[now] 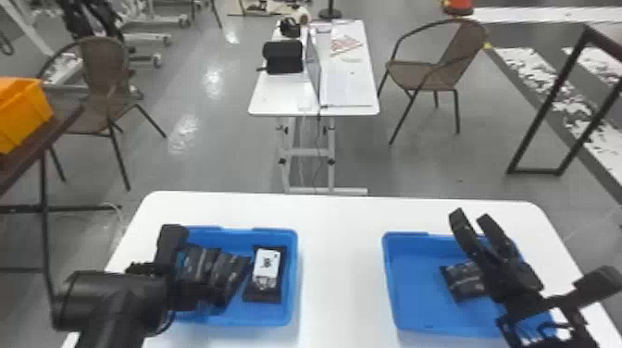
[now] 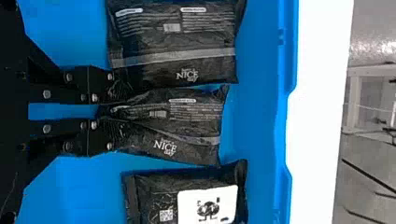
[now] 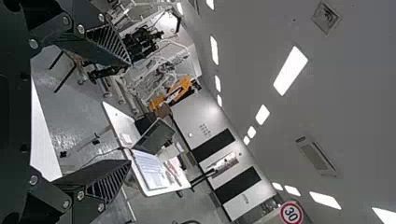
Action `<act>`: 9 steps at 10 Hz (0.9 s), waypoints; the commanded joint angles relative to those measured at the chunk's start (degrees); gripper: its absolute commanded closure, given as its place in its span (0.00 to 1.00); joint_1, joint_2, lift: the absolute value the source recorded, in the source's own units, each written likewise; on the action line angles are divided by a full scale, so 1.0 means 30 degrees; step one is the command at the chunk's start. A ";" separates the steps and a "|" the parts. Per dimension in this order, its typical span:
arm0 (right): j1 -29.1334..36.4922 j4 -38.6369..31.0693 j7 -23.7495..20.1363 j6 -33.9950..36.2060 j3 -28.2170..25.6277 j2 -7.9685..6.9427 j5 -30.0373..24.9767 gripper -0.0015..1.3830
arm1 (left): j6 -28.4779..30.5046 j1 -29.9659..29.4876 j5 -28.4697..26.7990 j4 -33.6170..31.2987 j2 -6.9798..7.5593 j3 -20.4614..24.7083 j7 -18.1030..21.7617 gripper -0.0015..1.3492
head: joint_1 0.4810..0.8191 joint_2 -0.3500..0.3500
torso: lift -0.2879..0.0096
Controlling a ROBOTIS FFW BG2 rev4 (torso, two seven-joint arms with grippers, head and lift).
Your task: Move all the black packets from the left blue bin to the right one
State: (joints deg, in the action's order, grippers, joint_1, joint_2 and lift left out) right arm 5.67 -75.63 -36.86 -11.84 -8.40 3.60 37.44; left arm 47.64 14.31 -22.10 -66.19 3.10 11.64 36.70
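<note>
The left end effector (image 2: 112, 111), closed narrow, grips the near end of a black plastic packet (image 2: 191, 114), long axis toward the white bench's far edge (image 1: 342, 199).

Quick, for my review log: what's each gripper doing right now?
Left gripper: closed on the end of a black packet.
Right gripper: open, empty.

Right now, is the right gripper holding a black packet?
No, the right gripper has its fingers spread wide apart, with only background showing between them.
</note>
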 commanded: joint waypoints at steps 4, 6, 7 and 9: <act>0.0250 -0.0483 -0.0515 0.0461 0.0309 0.0001 0.0059 0.22 | -0.6975 -0.4419 0.5520 -0.4744 -0.0065 0.1511 0.4202 0.90 | 0.63 0.53 | 0.97; -0.0043 -0.0571 -0.1335 0.1017 0.1071 0.0089 -0.0029 0.22 | -0.9025 -0.4243 0.7454 -0.4568 0.0022 0.0544 0.7454 0.90 | 0.63 0.47 | 0.97; -0.0482 -0.0571 -0.1628 0.1252 0.1774 0.0265 -0.0088 0.22 | -0.9524 -0.3452 0.6955 -0.3690 0.0081 0.0075 0.9241 0.90 | 0.63 0.45 | 0.97; -0.1303 -0.0396 -0.1804 0.1428 0.3004 0.0587 -0.0381 0.22 | -0.9963 -0.1607 0.6487 -0.1639 0.0169 -0.1448 1.1351 0.90 | 0.63 0.44 | 0.97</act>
State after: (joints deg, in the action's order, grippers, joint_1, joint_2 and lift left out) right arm 2.52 -77.04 -42.21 -7.63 -0.53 5.10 36.53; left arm 18.06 7.73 -1.93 -72.97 3.50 8.79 70.41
